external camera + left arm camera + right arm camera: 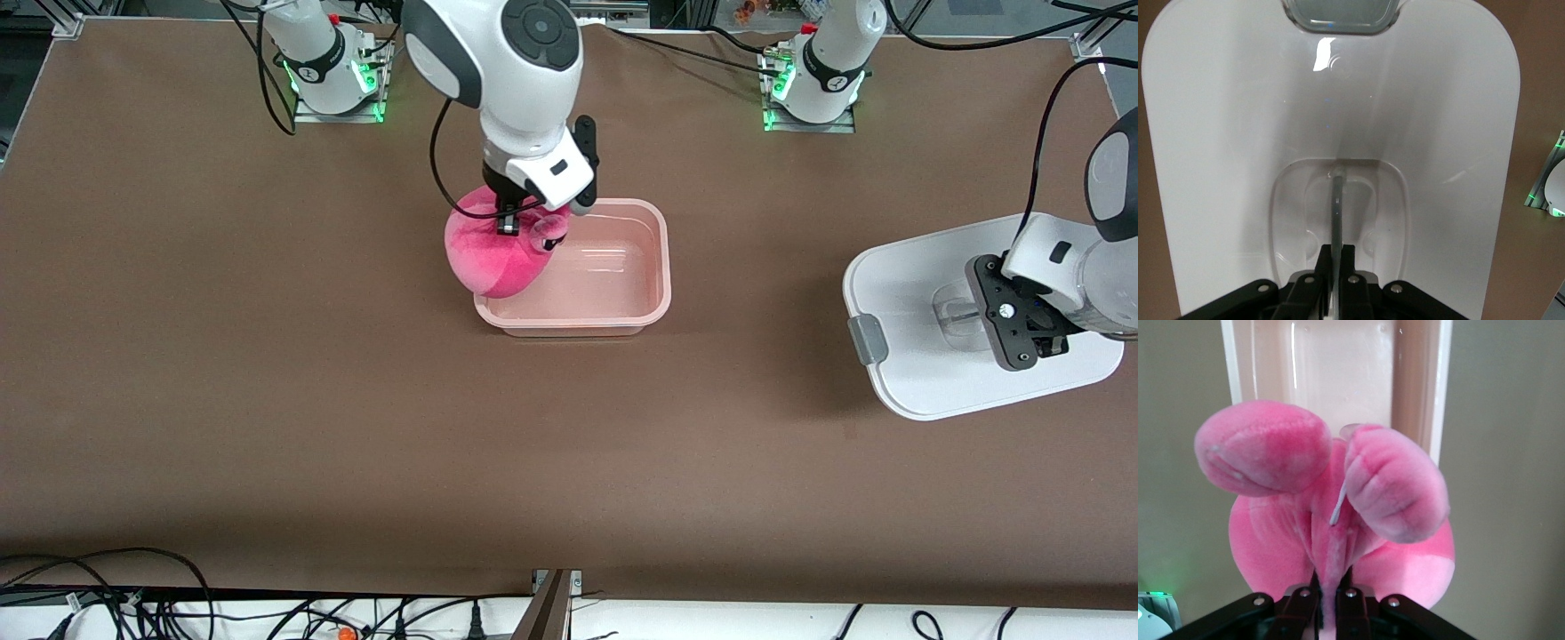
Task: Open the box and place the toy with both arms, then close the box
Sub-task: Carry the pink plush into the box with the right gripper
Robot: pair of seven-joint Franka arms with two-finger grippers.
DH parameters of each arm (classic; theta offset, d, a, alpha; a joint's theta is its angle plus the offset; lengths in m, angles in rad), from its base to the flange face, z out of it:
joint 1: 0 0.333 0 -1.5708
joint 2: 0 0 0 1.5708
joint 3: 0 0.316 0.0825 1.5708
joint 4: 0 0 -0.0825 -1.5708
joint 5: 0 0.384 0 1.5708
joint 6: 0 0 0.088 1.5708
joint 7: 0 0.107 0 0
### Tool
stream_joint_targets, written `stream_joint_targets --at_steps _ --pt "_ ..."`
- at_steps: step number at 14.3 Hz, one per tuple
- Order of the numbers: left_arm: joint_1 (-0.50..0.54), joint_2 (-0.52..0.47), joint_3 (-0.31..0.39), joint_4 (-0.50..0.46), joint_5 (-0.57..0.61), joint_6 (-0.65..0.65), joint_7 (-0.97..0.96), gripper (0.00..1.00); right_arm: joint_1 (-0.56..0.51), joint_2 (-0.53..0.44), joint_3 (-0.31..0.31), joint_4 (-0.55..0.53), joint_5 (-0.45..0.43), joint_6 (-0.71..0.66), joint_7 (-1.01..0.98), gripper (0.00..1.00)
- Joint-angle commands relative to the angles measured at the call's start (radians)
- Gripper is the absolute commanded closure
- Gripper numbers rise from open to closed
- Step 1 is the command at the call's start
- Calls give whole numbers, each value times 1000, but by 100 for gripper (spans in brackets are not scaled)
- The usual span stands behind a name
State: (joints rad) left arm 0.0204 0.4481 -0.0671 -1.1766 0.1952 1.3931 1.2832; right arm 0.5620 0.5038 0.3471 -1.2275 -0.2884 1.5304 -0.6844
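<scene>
I see brown tabletop (267, 356), cables (107, 596) along edge nearest front camera, arm bases at opposite edge. Box (653, 267) open, near tabletop middle, nothing visible in it. Lid (907, 293) hangs in the air by tabletop edge at left arm's end, well apart from box. Left gripper (1036, 342) clamped on lid's centre handle (1337, 207). Right gripper (508, 222) pinched on toy (493, 253); toy hangs over box rim at right arm's end, partly outside it.
</scene>
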Motion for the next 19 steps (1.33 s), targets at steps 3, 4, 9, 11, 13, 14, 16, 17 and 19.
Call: stream_joint_targets --at_steps 3,4,9,11,13,14,16,17,19 --pt "-2 4 -3 22 26 -6 16 100 42 108 -10 72 -41 26 20 100" --pt "-3 4 -3 22 27 -6 16 100 55 133 -11 86 -43 33 41 100" --pt "-3 4 -3 22 26 -6 16 100 113 257 -20 86 -115 114 138 100" --pt "-2 4 -3 22 26 -6 21 100 136 306 -27 82 -150 154 186 12" --pt "-2 4 -3 20 24 -6 19 100 159 325 -27 79 -164 177 265 0" --pt "-2 4 -3 20 24 -6 19 100 162 326 -27 79 -164 197 301 0" --pt "-2 4 -3 20 24 -6 19 100 156 323 -27 79 -158 237 379 0" --pt "-2 4 -2 20 24 -6 19 100 148 317 -27 85 -156 244 422 0" --pt "-2 3 -3 20 21 -6 16 100 98 286 -28 112 -153 275 416 0"
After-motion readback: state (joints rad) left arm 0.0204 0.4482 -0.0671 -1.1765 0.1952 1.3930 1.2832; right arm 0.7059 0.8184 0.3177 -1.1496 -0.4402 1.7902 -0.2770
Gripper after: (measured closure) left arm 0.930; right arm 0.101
